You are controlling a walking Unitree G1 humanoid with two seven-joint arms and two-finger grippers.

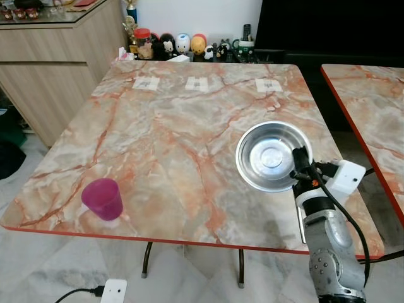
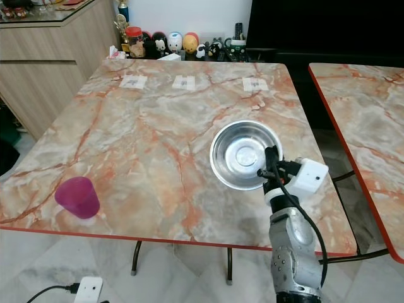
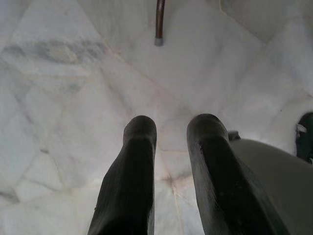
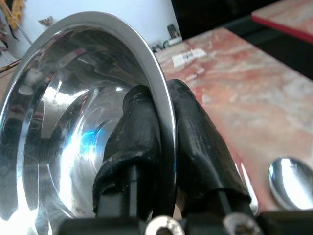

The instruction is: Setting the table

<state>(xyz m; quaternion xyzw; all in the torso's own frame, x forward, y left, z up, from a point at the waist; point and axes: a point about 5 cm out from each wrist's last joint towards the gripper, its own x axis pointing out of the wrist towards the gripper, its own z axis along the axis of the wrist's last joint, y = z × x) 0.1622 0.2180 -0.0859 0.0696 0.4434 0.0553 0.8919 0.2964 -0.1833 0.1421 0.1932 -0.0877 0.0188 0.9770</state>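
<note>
While our left claw [image 3: 171,171] hangs spread above the floor, our right claw [image 4: 161,147] pinches the steel bowl's [image 1: 273,155] near rim, close to the surface's [image 1: 164,126] right edge.

shiny metal bowl [image 1: 273,156] on glossy marble-look table [image 1: 164,132], translucent plastic cup [image 1: 102,198].

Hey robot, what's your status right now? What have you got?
Right gripper shut on steel bowl rim, over the marble table. Left gripper idle, open above floor. Pink cup near table's front-left corner, well apart.
</note>
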